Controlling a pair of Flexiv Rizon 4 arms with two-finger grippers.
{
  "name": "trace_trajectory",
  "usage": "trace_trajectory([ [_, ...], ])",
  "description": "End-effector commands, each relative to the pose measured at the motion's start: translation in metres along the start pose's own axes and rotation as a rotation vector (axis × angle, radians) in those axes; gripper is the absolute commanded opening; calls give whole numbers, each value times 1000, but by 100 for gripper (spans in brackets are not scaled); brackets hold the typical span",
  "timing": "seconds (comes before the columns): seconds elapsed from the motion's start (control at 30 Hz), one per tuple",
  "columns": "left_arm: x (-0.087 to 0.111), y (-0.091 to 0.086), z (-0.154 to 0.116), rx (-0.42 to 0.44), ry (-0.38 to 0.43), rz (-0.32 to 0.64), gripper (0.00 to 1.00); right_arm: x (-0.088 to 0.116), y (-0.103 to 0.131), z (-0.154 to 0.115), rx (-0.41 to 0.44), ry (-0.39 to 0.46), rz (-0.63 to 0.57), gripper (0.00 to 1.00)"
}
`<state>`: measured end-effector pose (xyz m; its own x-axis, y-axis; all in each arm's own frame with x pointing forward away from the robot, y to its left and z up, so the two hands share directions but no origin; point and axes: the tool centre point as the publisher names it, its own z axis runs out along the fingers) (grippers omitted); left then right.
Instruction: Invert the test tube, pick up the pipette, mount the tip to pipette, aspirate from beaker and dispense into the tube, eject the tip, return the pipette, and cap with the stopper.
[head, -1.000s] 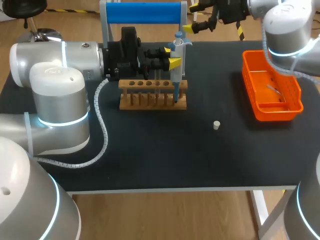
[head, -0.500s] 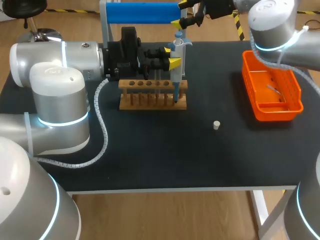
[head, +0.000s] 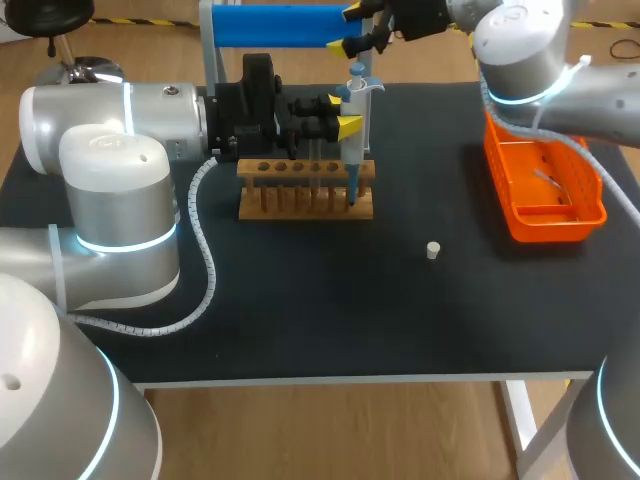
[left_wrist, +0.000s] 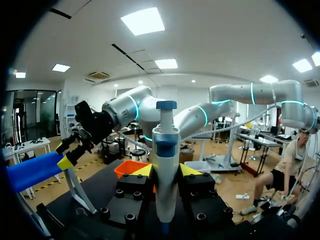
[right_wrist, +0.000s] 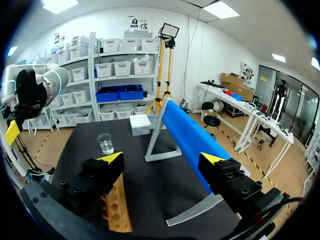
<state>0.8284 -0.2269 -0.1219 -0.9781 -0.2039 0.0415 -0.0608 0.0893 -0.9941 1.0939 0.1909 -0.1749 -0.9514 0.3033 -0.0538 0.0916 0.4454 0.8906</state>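
Note:
My left gripper (head: 338, 113) is shut on the blue-and-white pipette (head: 355, 110), which stands upright with its lower end at the right end of the wooden rack (head: 305, 190). The left wrist view has the pipette (left_wrist: 165, 170) clamped between both yellow-tipped fingers (left_wrist: 144, 171). My right gripper (head: 362, 30) hangs open at the back, by the right end of the blue bar (head: 285, 25); nothing lies between its tips (right_wrist: 162, 160). The beaker (right_wrist: 105, 143) stands beyond the rack (right_wrist: 117, 210). A small white stopper (head: 433, 250) lies alone on the mat. I cannot make out a test tube.
An orange bin (head: 545, 185) sits at the table's right side. The blue bar's grey frame (right_wrist: 162, 150) stands at the back, with a white box (right_wrist: 140, 124) beside it. My left arm (head: 110, 150) covers the table's left part.
My right arm has swung left along the table's back, bringing its open gripper to the blue bar's right end. The left arm and pipette have not moved.

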Motion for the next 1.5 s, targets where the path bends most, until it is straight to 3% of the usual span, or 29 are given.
trace_trajectory([
  [0.03,0,1,1,3,-2,1,0,-3,1,5,6,0,0,100],
  [1.27,0,1,1,3,-2,1,0,-3,1,6,7,-5,-5,100],
  [1.5,-23,12,-39,-66,-144,-43,0,-3,1,6,7,-5,-5,100],
])
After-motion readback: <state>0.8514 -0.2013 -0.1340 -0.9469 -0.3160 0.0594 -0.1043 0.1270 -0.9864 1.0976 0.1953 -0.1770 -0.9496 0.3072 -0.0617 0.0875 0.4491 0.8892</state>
